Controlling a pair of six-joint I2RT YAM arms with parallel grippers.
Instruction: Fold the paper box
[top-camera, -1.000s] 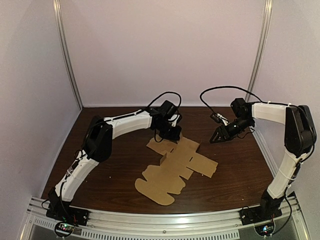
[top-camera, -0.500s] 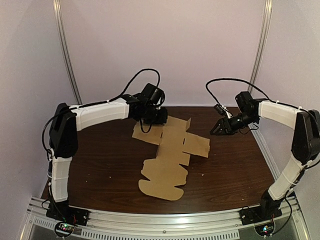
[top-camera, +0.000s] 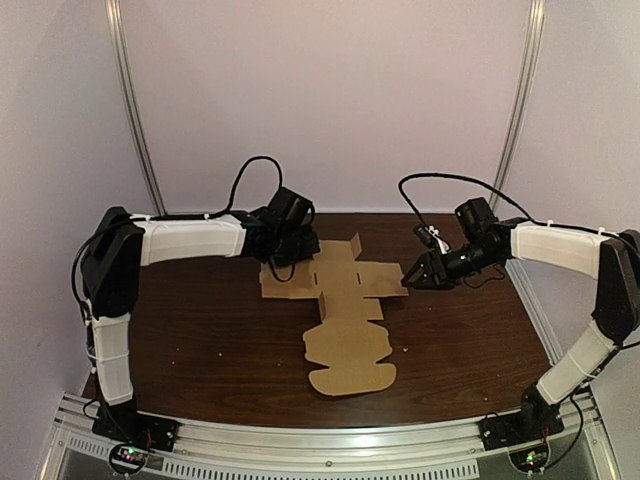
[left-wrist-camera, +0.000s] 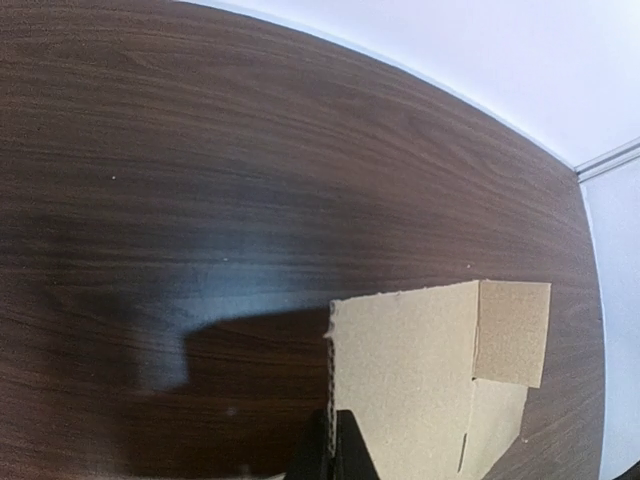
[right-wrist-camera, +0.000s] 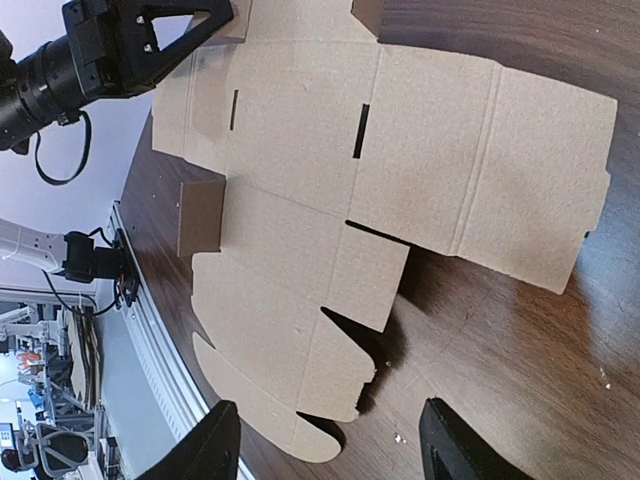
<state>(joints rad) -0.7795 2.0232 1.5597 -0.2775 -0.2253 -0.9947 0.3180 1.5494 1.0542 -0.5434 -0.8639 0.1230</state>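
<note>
On the dark bench (top-camera: 200, 330), the flat cardboard box (top-camera: 345, 320) lay unfolded at centre, its long axis running near to far. The left tool (left-wrist-camera: 335, 452) was clamped on its far-left flap. The right tool (top-camera: 412, 278), fingers apart, hovered just beside the right flap.

Dark wood-grain table (left-wrist-camera: 180, 180), flat brown paper box (left-wrist-camera: 405, 370) lying at lower right, a smaller flap (left-wrist-camera: 513, 333) on its right side, left gripper (left-wrist-camera: 333, 452) at the bottom edge, dark fingertips pinched together on the box's rough left edge, pale wall (left-wrist-camera: 450, 50) beyond.
</note>
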